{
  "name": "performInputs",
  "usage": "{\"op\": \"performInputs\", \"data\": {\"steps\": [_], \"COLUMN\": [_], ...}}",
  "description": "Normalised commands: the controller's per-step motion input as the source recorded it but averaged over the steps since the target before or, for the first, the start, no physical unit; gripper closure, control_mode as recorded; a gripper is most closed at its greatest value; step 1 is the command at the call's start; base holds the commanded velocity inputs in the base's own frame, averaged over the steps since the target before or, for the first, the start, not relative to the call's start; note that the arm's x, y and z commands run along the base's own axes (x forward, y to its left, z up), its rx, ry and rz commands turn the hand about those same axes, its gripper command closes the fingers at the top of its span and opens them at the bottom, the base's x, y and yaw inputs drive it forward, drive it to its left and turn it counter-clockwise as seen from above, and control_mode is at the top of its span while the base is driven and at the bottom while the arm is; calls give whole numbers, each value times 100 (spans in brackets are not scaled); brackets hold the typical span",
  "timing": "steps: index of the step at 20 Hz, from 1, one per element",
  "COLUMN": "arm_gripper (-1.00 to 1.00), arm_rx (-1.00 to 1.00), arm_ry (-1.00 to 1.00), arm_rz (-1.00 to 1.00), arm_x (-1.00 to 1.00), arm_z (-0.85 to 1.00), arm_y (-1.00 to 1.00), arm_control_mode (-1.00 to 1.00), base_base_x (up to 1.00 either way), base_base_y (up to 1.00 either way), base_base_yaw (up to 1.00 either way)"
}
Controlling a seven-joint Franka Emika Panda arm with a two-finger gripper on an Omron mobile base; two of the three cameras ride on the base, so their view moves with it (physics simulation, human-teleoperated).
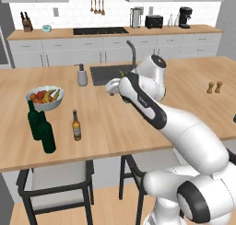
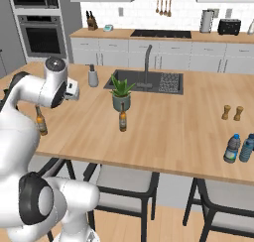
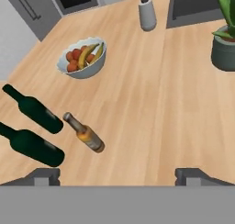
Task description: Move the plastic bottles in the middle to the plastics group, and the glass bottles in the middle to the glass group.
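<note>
You have two green wine bottles [image 1: 40, 127] grouped by the amber beer bottle [image 1: 76, 126], one brown beer bottle [image 2: 123, 119] left mid-surface; claw [image 3: 117, 175] spread apart, empty.

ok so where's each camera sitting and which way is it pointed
Left base view: behind the arm's left, looking forward and down over the island; the white arm rises lower right.
Right base view: behind its right, arm lower left, facing the sink.
Hand view: on the hand, looking down the open tool at the counter, its finger tips at the bottom.
Shared: two green wine bottles, amber beer bottle, fruit bowl.
</note>
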Motion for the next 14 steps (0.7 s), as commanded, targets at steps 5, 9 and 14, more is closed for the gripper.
{"op": "performInputs", "data": {"steps": [5, 9, 14], "arm_gripper": [-100, -100, -100], "arm_rx": [0, 0, 0], "arm_ry": [3, 0, -1], "arm_rz": [1, 0, 0], "arm_x": [2, 9, 6], "arm_z": [-3, -15, -30], "arm_y": [-95, -74, -65], "arm_control_mode": [-100, -100, -100], "base_base_x": [0, 0, 0], "base_base_y": [0, 0, 0], "base_base_yaw": [0, 0, 0]}}
